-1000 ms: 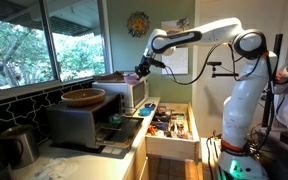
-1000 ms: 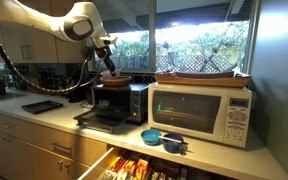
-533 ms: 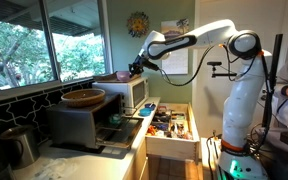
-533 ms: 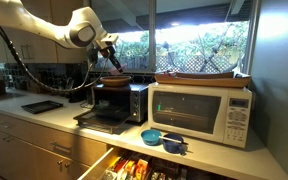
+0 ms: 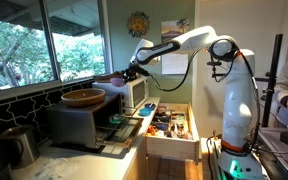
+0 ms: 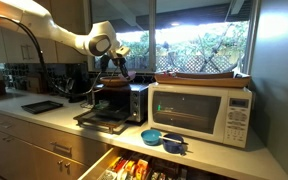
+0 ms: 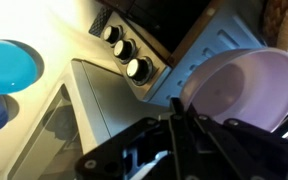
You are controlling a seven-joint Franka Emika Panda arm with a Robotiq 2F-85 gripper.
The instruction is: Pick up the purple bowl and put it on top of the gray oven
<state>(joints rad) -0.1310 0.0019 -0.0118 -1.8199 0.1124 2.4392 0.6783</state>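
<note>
Pinching the rim of the small, shallow purple bowl (image 7: 239, 85), the fingers (image 7: 176, 128) hold it, empty, in the air over the boxy dark gray oven (image 5: 79, 122). The large brown woven basket (image 5: 84, 97) fills much of the oven top. Released too close, the purple bowl could catch that rim, tilt and slide off. A round blue bowl (image 6: 152, 136) sits on the counter (image 6: 9, 105).

Claw (image 5: 129, 73) carrying purple bowl (image 5: 117, 76) shifted closer to gray oven (image 5: 77, 123)
</note>
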